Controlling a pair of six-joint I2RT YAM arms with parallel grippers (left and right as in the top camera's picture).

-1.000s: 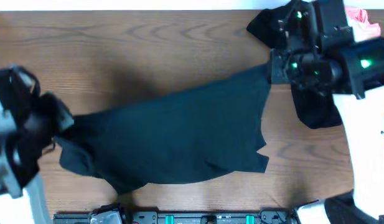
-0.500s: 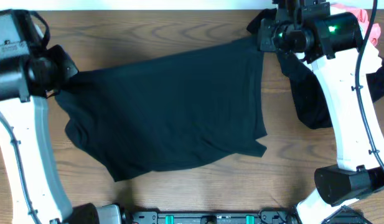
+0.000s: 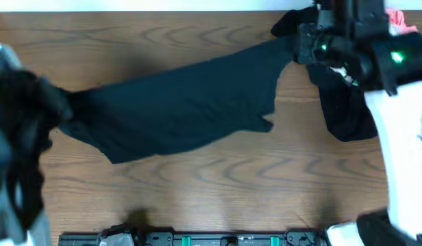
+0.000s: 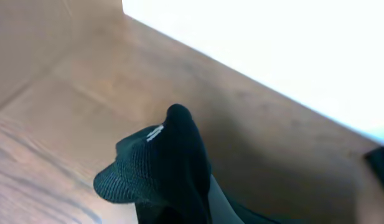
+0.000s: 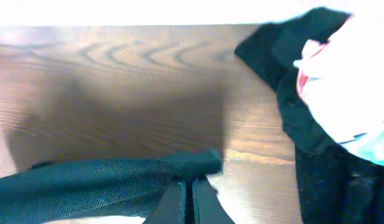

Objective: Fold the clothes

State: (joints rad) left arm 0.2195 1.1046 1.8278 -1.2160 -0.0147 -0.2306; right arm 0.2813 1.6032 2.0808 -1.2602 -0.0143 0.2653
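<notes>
Far left, overhead: my left arm [image 3: 19,137] is only a dark blur. The left pincer [image 3: 62,109] is clamped shut on one end of the black shirt [image 3: 183,102]. In its wrist view the cloth bunches into a dark knob right at the tip (my own fingers are hidden under it). A small white mark [image 4: 155,132] sits on that bunch. It could be stitching or a tag, and it is too small to read.

Middle: the shirt is pulled out as one long band across the table [image 3: 197,191]. It slants from lower at the left to higher at the right, and its near edge sags unevenly. I cannot tell whether the belly of it touches the wood. Any print on it is not legible from any view.

Right: the right pincer [image 5: 190,186] is closed, its fingers [image 5: 173,205] pinching the shirt's other end. A mesh-like weave shows along that edge, and a shadow lies on the wood beyond it. Just beside this pincer, at the far right corner, lies a pile [image 3: 344,109] of black clothes. On the pile is a white garment [image 5: 341,81], washed out by glare, with pink cloth [image 5: 302,74] at its edge and a trace of green low on it. The green print cannot be read.
</notes>
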